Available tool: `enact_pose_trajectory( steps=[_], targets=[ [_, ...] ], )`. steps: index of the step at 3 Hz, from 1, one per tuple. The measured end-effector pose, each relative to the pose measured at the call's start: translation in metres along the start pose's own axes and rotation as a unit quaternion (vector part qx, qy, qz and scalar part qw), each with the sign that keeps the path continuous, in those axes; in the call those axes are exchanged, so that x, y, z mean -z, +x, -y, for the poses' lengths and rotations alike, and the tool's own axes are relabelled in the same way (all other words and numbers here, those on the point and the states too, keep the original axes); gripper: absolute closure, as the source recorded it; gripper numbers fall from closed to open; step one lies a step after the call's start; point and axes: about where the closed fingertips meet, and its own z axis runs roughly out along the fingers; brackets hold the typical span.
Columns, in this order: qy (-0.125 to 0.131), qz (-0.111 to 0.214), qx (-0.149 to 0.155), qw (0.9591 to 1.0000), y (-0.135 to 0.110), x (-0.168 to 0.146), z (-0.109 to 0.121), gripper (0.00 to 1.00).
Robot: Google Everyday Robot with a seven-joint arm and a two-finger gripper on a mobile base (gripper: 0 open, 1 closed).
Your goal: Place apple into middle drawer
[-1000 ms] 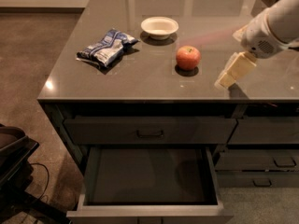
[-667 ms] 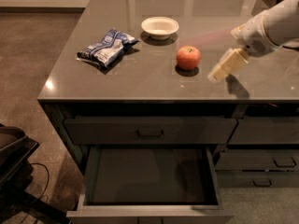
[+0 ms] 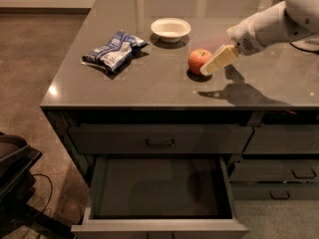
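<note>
The red-orange apple (image 3: 198, 60) sits on the grey counter (image 3: 164, 88), right of centre. My gripper (image 3: 214, 63) comes in from the right on a white arm and its cream fingers (image 3: 221, 58) are right beside the apple, touching or nearly touching its right side. The middle drawer (image 3: 160, 226) is pulled out below the counter's front edge, showing a flat dark bottom with nothing in it.
A white bowl (image 3: 170, 29) stands behind the apple. A blue snack bag (image 3: 113, 51) lies at the left of the counter. A shut drawer with a black bar handle (image 3: 160, 143) is above the open one. Narrower drawers (image 3: 279, 173) are at the right. A dark object (image 3: 15, 168) stands on the floor at left.
My gripper has moved left across the counter, from well right of the apple to right beside it. The apple, bowl and bag have not moved.
</note>
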Motion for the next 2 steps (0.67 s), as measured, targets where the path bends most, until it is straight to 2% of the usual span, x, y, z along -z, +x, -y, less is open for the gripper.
enact_pose_trajectory(
  steps=[1,2],
  targets=[
    [-0.001,0.000,-0.001,1.0000,0.0012,-0.0029,0.0007,0.00],
    [-0.003,0.008,-0.016,0.9998,0.0042,-0.0062,-0.0015,0.00]
  ],
)
